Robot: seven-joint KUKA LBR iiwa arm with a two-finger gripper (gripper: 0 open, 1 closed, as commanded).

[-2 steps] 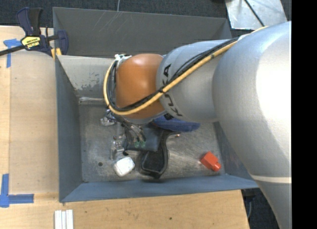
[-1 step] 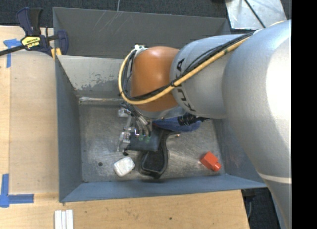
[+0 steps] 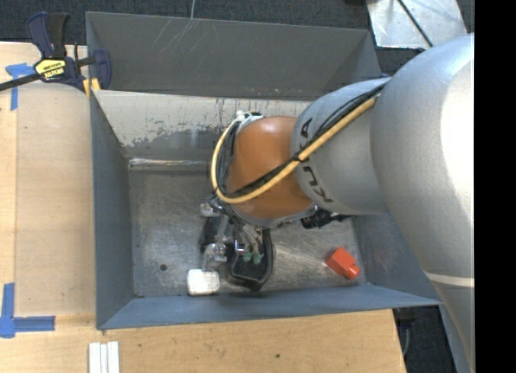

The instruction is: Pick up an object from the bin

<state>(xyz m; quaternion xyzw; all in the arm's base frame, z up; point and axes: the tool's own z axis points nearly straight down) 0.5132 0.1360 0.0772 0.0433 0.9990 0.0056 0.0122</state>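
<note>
My gripper hangs low over the front middle of the bin floor, under the arm's orange cover. A small white block lies just in front of it and slightly left, close to the front wall. A dark rounded thing with a green spot sits right below the gripper's right side; whether the gripper touches it is hidden. An orange-red block lies apart on the floor at the front right.
The arm and its cover hide the middle and right of the bin floor. Bare grey floor shows to the left of the gripper. The front wall stands close in front of the white block.
</note>
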